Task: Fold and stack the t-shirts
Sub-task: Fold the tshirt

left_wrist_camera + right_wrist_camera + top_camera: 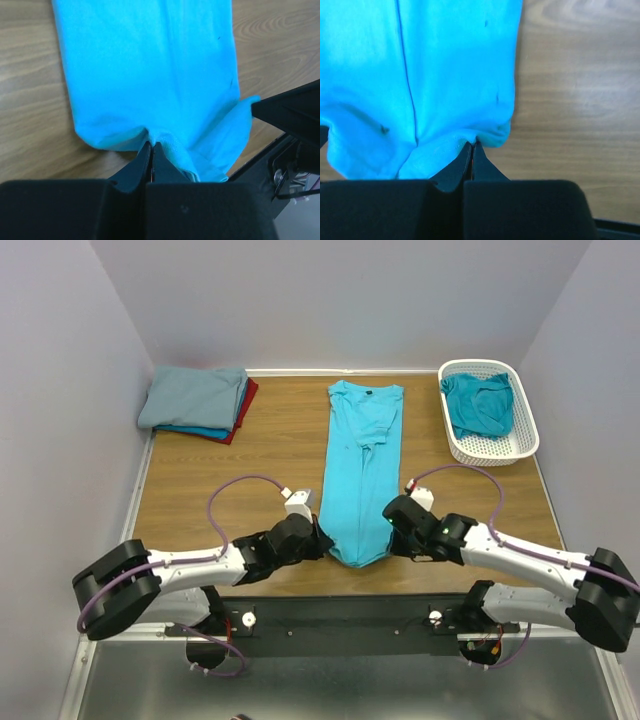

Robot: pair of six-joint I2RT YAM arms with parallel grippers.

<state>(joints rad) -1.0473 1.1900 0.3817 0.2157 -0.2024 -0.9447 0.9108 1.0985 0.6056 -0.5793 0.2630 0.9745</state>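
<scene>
A bright turquoise t-shirt (360, 465) lies in a long narrow strip down the middle of the table, sleeves folded in, collar at the far end. My left gripper (318, 538) is shut on its near left hem corner (150, 135). My right gripper (392, 530) is shut on its near right hem corner (475, 137). The hem sags between them at the table's near edge. A stack of folded t-shirts (197, 403), grey-blue on top with blue and red below, sits at the far left. A deeper teal t-shirt (480, 403) lies crumpled in the basket.
A white plastic lattice basket (520, 445) stands at the far right. Bare wooden table (250, 455) lies on both sides of the turquoise strip. Grey walls close in the table on three sides.
</scene>
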